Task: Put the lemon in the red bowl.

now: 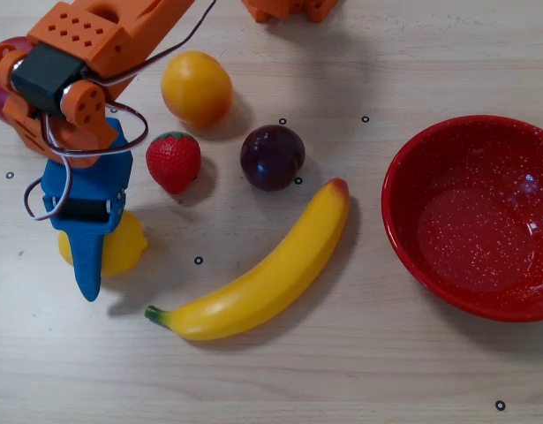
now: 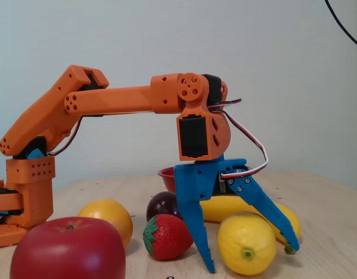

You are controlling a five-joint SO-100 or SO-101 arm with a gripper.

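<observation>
Two blue fingers of the hand [image 2: 248, 256] straddle the lemon [image 2: 246, 243].

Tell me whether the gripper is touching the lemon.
Touching. In the fixed view the gripper straddles the lemon, its angled finger lying against the fruit's right side; the other side's contact is unclear.

From my overhead view, the lemon [image 1: 121, 247] lies at the left under the gripper [image 1: 88, 265], between its jaws in my fixed view. The strawberry [image 1: 173, 161] sits just above and right of it, the plum [image 1: 272, 156] further right, the orange fruit [image 1: 196, 87] behind them. The banana [image 1: 262, 274] lies between the lemon and the red bowl [image 1: 403, 238] at far right.
</observation>
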